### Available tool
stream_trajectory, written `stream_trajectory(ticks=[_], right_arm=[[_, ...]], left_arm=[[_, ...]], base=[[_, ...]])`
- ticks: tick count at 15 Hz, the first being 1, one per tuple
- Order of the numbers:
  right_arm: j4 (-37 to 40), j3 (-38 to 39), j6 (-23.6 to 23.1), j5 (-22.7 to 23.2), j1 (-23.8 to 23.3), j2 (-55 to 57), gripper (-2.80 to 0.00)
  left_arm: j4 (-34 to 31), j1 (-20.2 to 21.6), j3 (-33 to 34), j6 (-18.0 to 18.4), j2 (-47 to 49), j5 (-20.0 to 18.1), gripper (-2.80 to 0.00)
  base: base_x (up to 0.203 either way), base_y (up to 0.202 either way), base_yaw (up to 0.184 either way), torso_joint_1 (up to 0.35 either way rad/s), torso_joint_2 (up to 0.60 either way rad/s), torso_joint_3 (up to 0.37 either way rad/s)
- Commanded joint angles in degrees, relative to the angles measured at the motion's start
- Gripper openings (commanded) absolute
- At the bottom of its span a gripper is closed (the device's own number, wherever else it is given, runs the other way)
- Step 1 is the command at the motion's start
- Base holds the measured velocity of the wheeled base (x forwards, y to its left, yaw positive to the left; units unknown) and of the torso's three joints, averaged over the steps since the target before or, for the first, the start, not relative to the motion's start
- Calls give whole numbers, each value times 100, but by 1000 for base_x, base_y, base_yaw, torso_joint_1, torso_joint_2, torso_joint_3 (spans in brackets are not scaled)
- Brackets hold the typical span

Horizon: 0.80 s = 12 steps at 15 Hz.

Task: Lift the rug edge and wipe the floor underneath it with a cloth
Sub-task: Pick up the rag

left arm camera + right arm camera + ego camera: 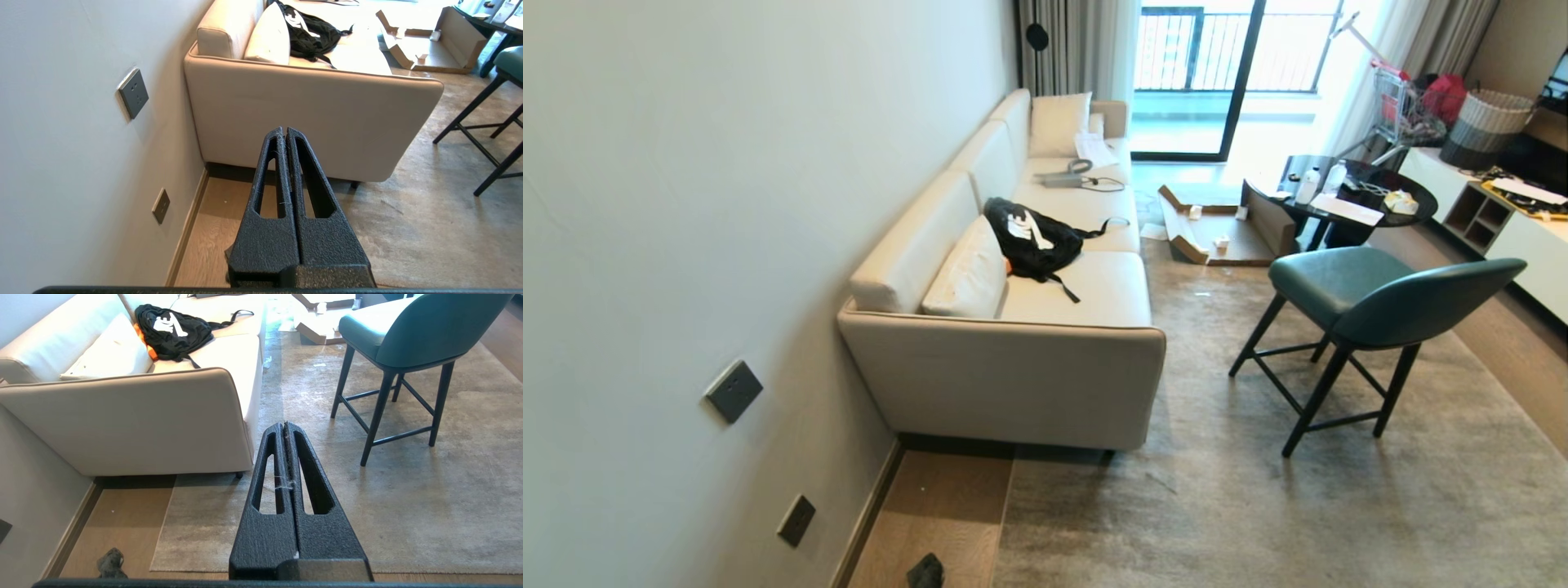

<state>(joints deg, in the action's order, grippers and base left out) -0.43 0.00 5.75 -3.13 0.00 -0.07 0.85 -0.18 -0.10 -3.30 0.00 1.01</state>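
Below our left gripper (pixel 286 132) and right gripper (pixel 284 426), both pressed closed and empty, lie the cloth (pixel 109 563), floor (pixel 122 522) and rug edge (pixel 163 531).

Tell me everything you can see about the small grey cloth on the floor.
The cloth is a small, dark grey, soft-looking rag, crumpled into a lump rather than spread flat. It lies on the bare brown wood floor, in the strip between the wall and the rug edge, in front of the sofa's end. It rests apart from the rug. Nothing holds or touches it except the floor.
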Motion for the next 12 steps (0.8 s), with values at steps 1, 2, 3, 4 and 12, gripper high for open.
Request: stream_trajectory(ticks=[1, 2, 3, 4, 12], right_arm=[[-1, 0, 5, 6, 0, 7, -280], [-1, 0, 5, 6, 0, 7, -280], [-1, 0, 5, 6, 0, 7, -280], [-1, 0, 5, 6, 0, 7, -280], [-1, 0, 13, 6, 0, 7, -280]], left_arm=[[3, 1, 1, -4, 0, 4, -280], [3, 1, 1, -4, 0, 4, -280], [3, 1, 1, -4, 0, 4, -280], [3, 1, 1, -4, 0, 4, -280], [3, 1, 1, -4, 0, 4, -280]], base=[[0, 0, 0, -37, 33, 51], [0, 0, 0, -124, 271, 173], [0, 0, 0, -145, 328, 187], [0, 0, 0, -127, 312, 165], [0, 0, 0, -128, 325, 189]])
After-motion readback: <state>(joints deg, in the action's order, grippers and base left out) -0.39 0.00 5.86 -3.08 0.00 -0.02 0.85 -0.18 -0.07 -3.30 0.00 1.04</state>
